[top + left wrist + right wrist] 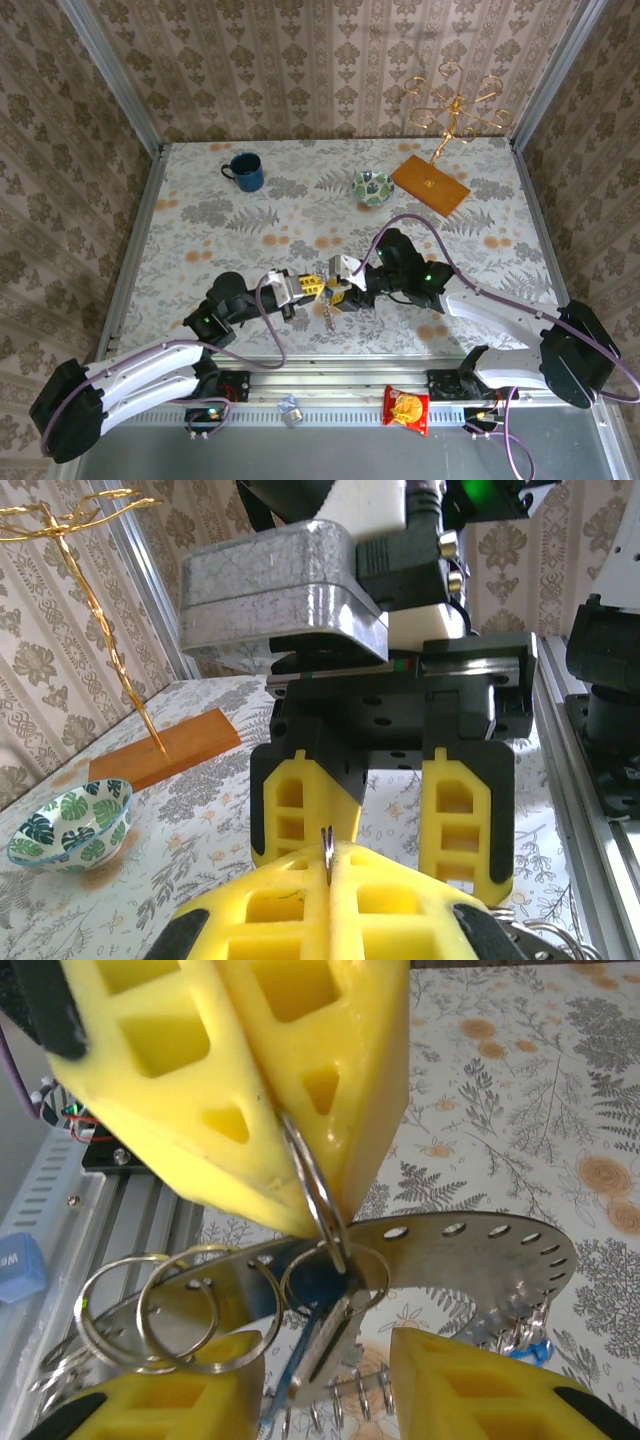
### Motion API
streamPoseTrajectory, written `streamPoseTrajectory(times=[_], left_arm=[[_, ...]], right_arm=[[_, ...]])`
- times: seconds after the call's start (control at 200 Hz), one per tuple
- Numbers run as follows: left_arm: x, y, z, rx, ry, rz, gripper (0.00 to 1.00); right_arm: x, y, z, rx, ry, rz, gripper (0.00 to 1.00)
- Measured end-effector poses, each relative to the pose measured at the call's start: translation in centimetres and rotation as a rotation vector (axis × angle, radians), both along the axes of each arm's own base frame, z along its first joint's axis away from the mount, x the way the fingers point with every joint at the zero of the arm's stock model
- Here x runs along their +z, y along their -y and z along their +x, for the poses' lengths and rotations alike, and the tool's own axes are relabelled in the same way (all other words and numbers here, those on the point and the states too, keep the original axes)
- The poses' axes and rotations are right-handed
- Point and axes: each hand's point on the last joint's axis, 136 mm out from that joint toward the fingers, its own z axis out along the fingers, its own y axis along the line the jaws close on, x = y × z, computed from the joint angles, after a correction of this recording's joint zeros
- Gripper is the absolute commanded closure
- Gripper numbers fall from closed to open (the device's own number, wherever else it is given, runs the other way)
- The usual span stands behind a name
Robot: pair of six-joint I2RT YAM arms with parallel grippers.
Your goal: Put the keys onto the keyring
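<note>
Fern-printed tabletop (520,1080) below, and up in the air a tiny blue-headed key with a silvery blade (318,1300) dangles against the flat grey perforated metal keyring (480,1255). Both seem to hang off a thin wire loop (308,1175) pinched in the fully closed left gripper (328,870). The right gripper (325,1385) is part open and empty, straddling the key. Risk: an off-centre close could swing the bundle or tug the loop free.
</note>
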Motion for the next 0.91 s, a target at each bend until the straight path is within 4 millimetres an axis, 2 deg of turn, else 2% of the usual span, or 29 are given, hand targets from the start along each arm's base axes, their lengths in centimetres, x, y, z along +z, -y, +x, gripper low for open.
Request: streamPoseTrajectory(times=[0.145,0.21,0.33,0.48,0.665,0.905], left_arm=[[0.4,0.0,-0.1,-0.007,0.002,-0.018,1.00],[0.5,0.0,-0.1,-0.007,0.002,-0.022,1.00],[0.7,-0.1,0.0,-0.001,0.003,-0.027,1.00],[0.4,-0.3,0.1,0.009,0.002,-0.026,1.00],[0.4,-0.6,0.0,0.010,0.005,-0.029,1.00],[0.3,-0.6,0.0,0.010,0.001,-0.025,1.00]], right_arm=[[0.3,-0.3,0.2,-0.006,0.006,0.016,0.71],[0.4,-0.3,0.3,-0.007,0.009,0.019,0.78],[0.5,-0.4,0.4,-0.010,0.022,0.019,1.00],[0.4,-0.1,0.9,-0.040,0.039,0.003,1.00],[1.8,0.7,1.0,-0.067,0.111,0.002,1.00],[2.1,1.3,1.0,-0.072,0.140,-0.038,1.00]])
